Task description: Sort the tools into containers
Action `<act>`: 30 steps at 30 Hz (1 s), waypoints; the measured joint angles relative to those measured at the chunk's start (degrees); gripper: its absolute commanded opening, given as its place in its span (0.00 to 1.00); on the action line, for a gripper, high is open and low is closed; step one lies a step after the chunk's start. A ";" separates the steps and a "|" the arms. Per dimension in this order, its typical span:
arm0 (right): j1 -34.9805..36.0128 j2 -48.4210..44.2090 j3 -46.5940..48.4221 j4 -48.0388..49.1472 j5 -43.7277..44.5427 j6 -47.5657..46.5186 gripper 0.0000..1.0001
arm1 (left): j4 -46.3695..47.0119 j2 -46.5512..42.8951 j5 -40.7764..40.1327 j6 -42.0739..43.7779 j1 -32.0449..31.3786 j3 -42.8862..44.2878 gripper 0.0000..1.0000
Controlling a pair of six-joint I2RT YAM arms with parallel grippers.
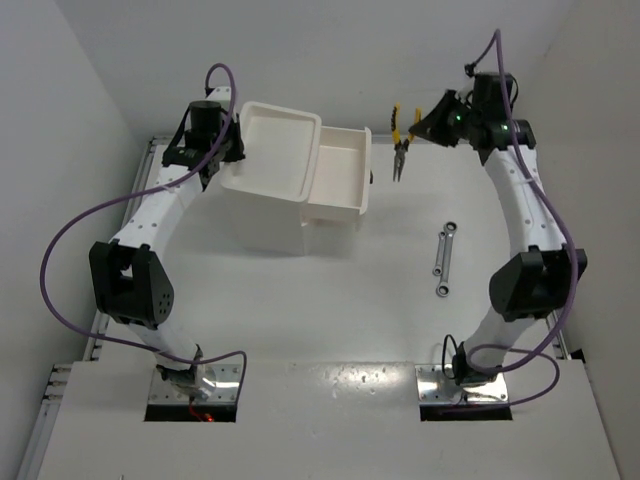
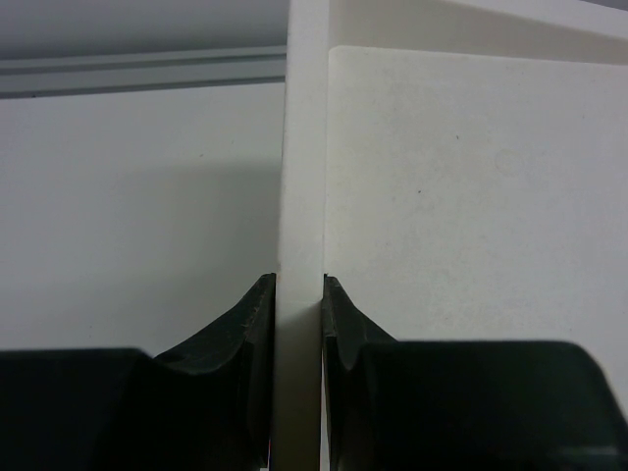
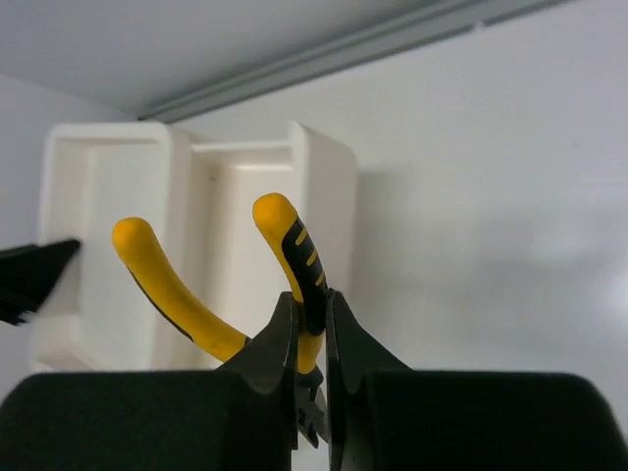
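Observation:
The white container (image 1: 268,150) stands at the back left with one drawer (image 1: 340,180) pulled out to the right. My left gripper (image 1: 226,152) is shut on the container's left rim (image 2: 302,177), one finger on each side of the wall. The yellow-handled pliers (image 1: 400,150) hang just right of the open drawer, nose pointing toward the near side. My right gripper (image 1: 428,124) is shut on one pliers handle (image 3: 299,250); the other handle (image 3: 167,285) splays to the left. In the right wrist view the drawer (image 3: 324,186) lies beyond the pliers.
Two slim silver wrenches (image 1: 447,240) (image 1: 441,283) lie on the table at the right, close to my right arm's forearm. A metal rail (image 3: 324,54) runs along the table's far edge. White walls close the scene on both sides.

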 measured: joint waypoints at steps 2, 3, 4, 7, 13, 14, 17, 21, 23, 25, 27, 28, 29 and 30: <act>2.56 3.54 8.07 -2.29 2.01 2.97 0.00 | 0.20 -0.09 -0.09 0.00 -0.04 -0.22 0.00; 4.00 5.66 11.89 -2.62 2.89 4.50 0.00 | 0.28 -0.13 -0.13 0.00 -0.04 -0.28 0.00; 5.40 7.67 14.88 -2.82 3.48 5.81 0.00 | 0.33 -0.15 -0.20 0.00 -0.11 -0.31 0.00; 8.96 11.32 17.27 -2.89 4.44 9.09 0.00 | 0.42 -0.15 -0.44 0.02 -0.31 -0.35 0.00; 13.66 18.82 18.99 -6.67 6.12 13.38 0.00 | 0.68 -0.24 -0.74 0.02 -0.31 -0.57 0.00; 13.94 19.34 18.21 -6.93 6.12 14.05 0.00 | 0.70 -0.26 -0.79 0.02 -0.31 -0.59 0.00; 14.29 19.89 16.24 -7.48 5.70 15.45 0.36 | 0.87 -0.35 -0.85 0.02 -0.31 -0.74 0.00; 14.51 19.87 15.89 -4.68 3.43 16.76 0.54 | 0.98 -0.37 -0.90 0.02 -0.31 -0.83 0.00; 14.69 19.87 15.98 -3.13 2.19 16.59 0.61 | 1.07 -0.44 -0.98 -0.02 -0.31 -0.90 0.00; 14.93 19.87 16.13 -1.27 -0.04 16.41 0.58 | 1.16 -0.48 -1.09 -0.09 -0.33 -1.01 0.00; 15.04 19.71 16.24 1.31 -2.01 15.58 0.26 | 1.18 -0.52 -1.14 -0.09 -0.35 -1.05 0.00; 14.91 19.43 16.24 2.54 -2.69 15.34 0.15 | 1.20 -0.52 -1.14 -0.09 -0.35 -1.05 0.00; 14.88 18.95 16.24 3.30 -3.02 14.93 0.07 | 1.20 -0.52 -1.14 -0.09 -0.35 -1.05 0.00; 14.80 18.36 16.24 3.74 -2.93 14.34 0.00 | 1.20 -0.52 -1.14 -0.09 -0.35 -1.05 0.00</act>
